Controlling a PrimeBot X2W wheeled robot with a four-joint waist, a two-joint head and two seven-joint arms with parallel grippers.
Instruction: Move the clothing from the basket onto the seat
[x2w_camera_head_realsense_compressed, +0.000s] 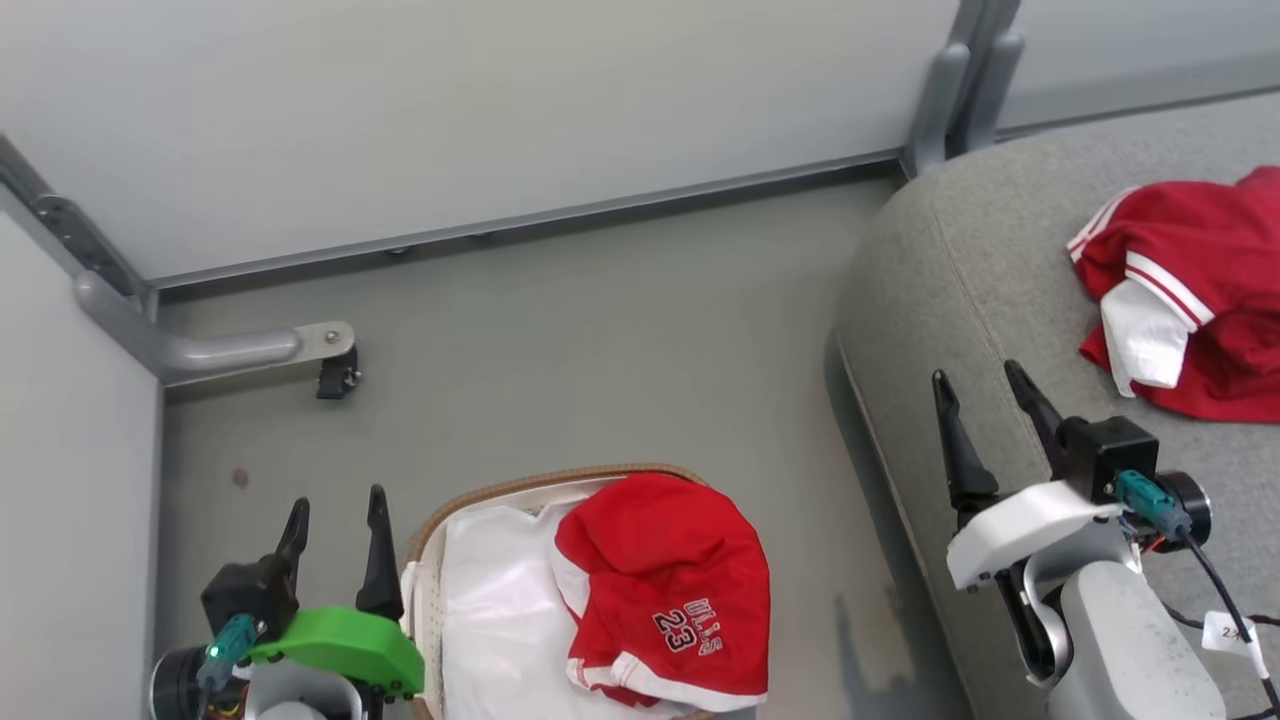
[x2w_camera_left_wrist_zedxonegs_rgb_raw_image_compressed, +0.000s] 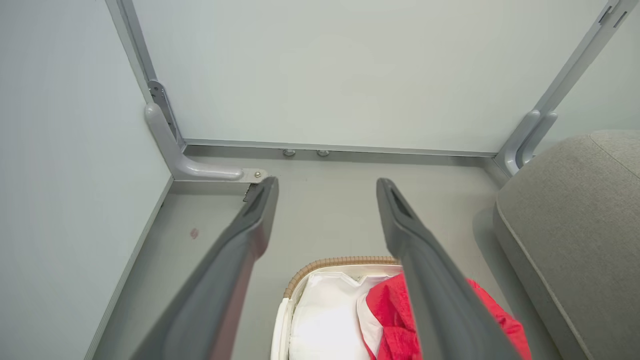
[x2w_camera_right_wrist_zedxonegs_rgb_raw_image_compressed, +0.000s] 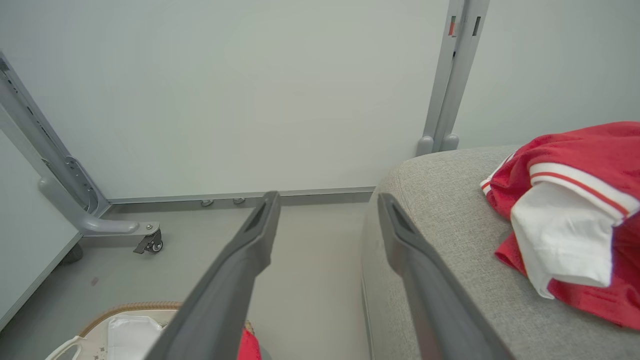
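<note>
1. Done so far: one red garment (x2w_camera_head_realsense_compressed: 1200, 290) with white trim lies crumpled on the grey seat (x2w_camera_head_realsense_compressed: 960, 280), toward its right side and well apart from the basket (x2w_camera_head_realsense_compressed: 520, 485).
2. Left to do: a red jersey (x2w_camera_head_realsense_compressed: 665, 590) printed "23" is heaped in the right half of the basket, on top of the white lining (x2w_camera_head_realsense_compressed: 490, 600).
3. The basket stands on the floor (x2w_camera_head_realsense_compressed: 600, 330), beside the seat.
4. The left gripper (x2w_camera_head_realsense_compressed: 338, 500) hovers just left of the basket rim, fingers spread wide and holding nothing.
5. The right gripper (x2w_camera_head_realsense_compressed: 975, 373) hangs over the near corner of the seat, fingers also wide and empty, apart from the garment lying there.
6. Judgement: the task looks roughly half done. Whether anything more lies under the jersey cannot be told — the next step is likely a grasp on the jersey.
</note>
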